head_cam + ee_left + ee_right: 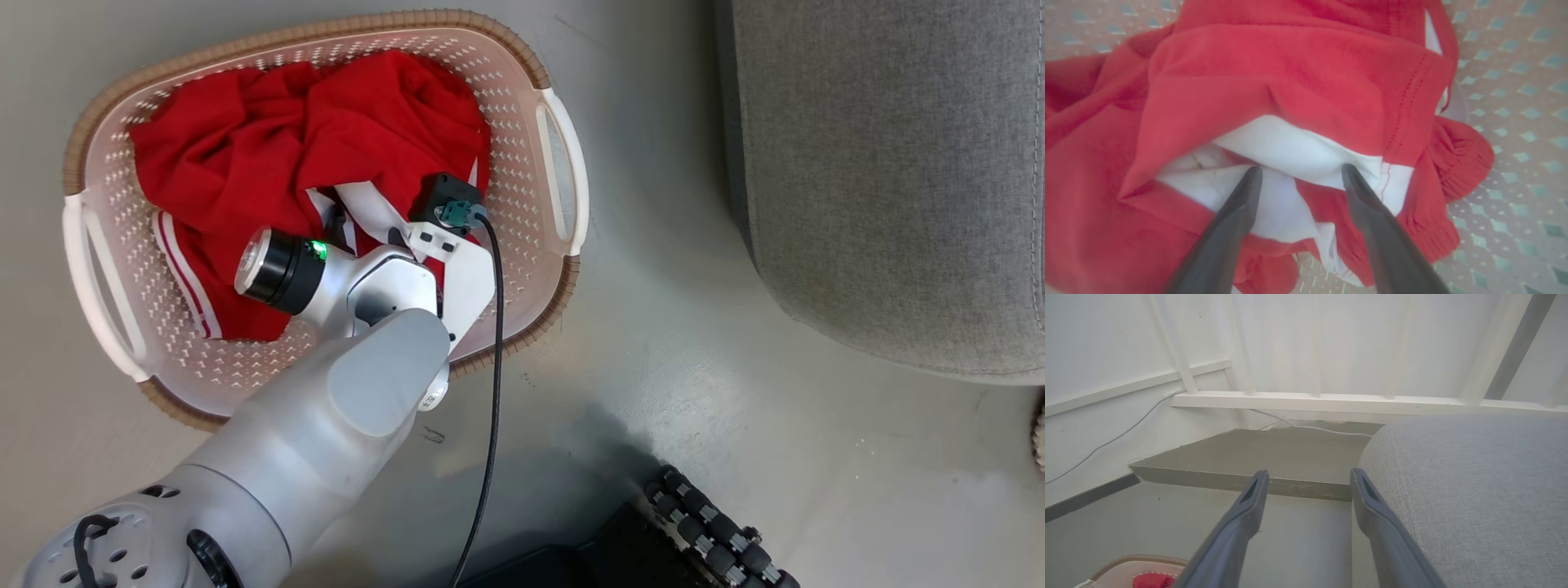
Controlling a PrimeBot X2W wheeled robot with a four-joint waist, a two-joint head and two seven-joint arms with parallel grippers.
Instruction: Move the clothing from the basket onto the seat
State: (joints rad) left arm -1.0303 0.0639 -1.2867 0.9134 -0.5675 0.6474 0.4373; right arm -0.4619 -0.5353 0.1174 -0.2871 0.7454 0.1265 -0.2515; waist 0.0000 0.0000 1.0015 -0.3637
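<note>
The basket (pixel 269 37) sits on the floor (pixel 694 327) at the left of the head view, and part of its near rim is hidden under the left arm (pixel 326 425). The clothing (pixel 245 139) lies crumpled inside it, red with white stripes and trim, covering most of the basket's bottom. The arm's wrist covers the middle of the garment and leaves the dark fingertips showing beside it. In the left wrist view the left gripper (pixel 1300 171) has its fingers spread, with the tips at a white fold of the clothing and nothing pinched between them; whether they press into the cloth cannot be told. The fabric there is blurred and runs out of frame. A black cable (pixel 494 367) drops from the wrist to the bottom edge. Further right, a black roller wheel (pixel 710 531) is cut off at the bottom. The seat (pixel 890 163) takes the upper right, well apart from the basket and cropped by the top and right edges. In the right wrist view the right gripper (pixel 1308 475) has its fingers apart with nothing between them, its right finger in front of the seat's rounded edge; a corner of the basket is cut off at the lower left
</note>
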